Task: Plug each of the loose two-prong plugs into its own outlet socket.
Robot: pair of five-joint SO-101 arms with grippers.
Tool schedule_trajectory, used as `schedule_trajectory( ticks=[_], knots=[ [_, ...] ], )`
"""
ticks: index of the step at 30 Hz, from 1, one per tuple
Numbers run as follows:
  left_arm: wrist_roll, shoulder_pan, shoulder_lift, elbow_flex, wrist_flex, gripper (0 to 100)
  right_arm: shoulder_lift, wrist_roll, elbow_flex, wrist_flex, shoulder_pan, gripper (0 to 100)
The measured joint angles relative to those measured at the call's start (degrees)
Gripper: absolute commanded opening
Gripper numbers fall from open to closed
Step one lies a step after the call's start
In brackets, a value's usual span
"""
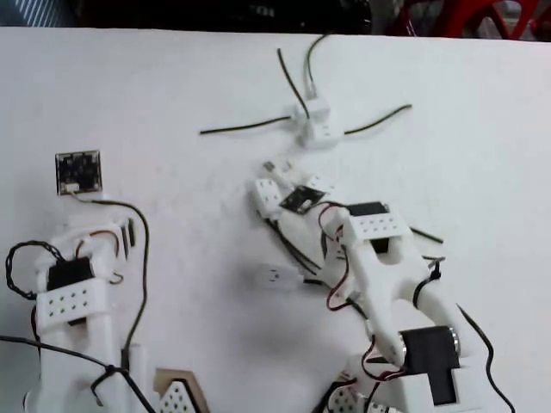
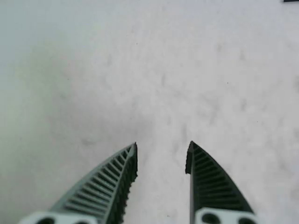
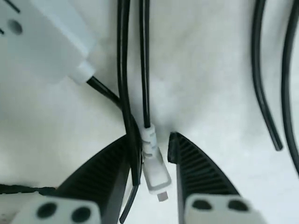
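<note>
Right wrist view: we see right gripper (image 3: 150, 137) spread, straddling white plug (image 3: 156, 175), not clamped; black cables (image 3: 122, 56) crowd one finger. High view puts this at frame centre, outlet sockets (image 1: 314, 122) at upper centre. Left gripper (image 2: 161, 147) spread over table (image 2: 140, 70). Risk, we judge: closing traps cable alongside plug, twisting it.

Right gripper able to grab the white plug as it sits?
Probably yes: the white plug lies between the open fingers of the right gripper. A black cable runs alongside it inside the gap, so it may get pinched too.
</note>
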State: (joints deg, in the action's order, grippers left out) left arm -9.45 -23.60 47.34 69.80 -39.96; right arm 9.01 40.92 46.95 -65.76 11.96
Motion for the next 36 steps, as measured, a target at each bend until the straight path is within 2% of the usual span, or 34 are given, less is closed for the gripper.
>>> schedule_trajectory(
  ticks=[7, 15, 20, 25, 36],
  knots=[
    [0.0, 0.0, 0.0, 0.0, 0.0, 18, 0.0, 0.3, -0.2, -2.5, -1.3, 10.5],
    [0.0, 0.0, 0.0, 0.0, 0.0, 18, 0.0, 5.3, -0.4, -4.5, -4.8, 10.5],
    [0.0, 0.0, 0.0, 0.0, 0.0, 18, 0.0, 5.9, -0.4, -4.6, -5.6, 10.3],
    [0.0, 0.0, 0.0, 0.0, 0.0, 18, 0.0, 6.2, -0.4, -4.6, -5.5, 1.8],
    [0.0, 0.0, 0.0, 0.0, 0.0, 18, 2.6, 6.4, -0.6, -6.8, -5.5, 1.7]
  ],
)
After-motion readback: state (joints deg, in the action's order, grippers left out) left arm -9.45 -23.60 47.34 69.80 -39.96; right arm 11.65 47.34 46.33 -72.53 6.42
